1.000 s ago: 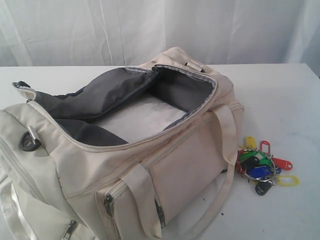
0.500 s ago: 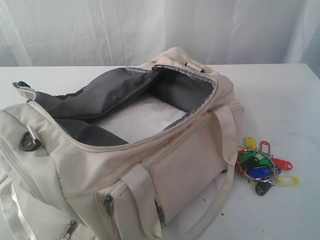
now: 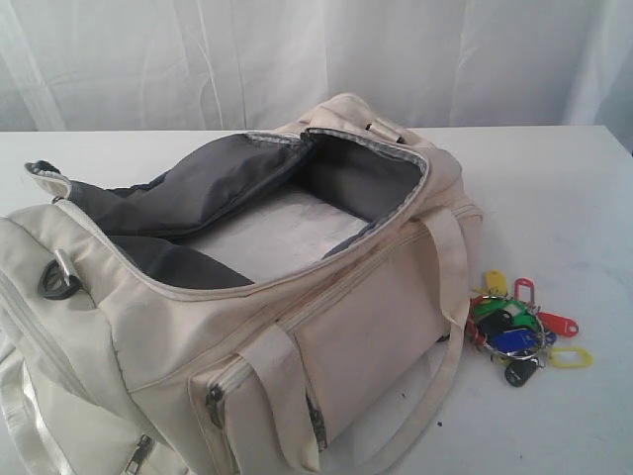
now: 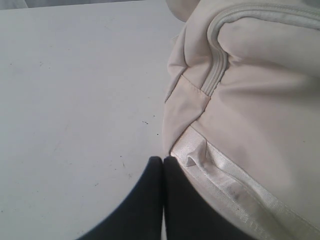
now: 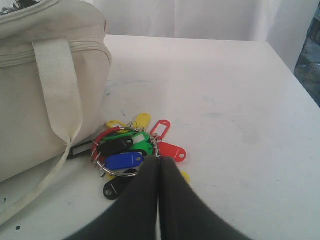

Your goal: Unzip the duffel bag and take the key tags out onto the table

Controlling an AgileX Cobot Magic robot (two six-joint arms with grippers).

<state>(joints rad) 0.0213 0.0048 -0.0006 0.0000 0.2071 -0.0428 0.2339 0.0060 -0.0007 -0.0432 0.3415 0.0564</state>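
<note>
The cream duffel bag lies unzipped on the white table, its grey lining and pale bottom showing. The key tags, a red, yellow, green, blue and black bunch on metal rings, rest on the table just right of the bag. Neither gripper shows in the exterior view. In the right wrist view my right gripper is shut and empty, its tips over the near edge of the key tags, beside the bag. My left gripper is shut and empty, next to the bag's cream side.
A white curtain hangs behind the table. The bag's strap handle droops toward the tags. A black D-ring sits on the bag's left end. The table's right edge shows in the right wrist view.
</note>
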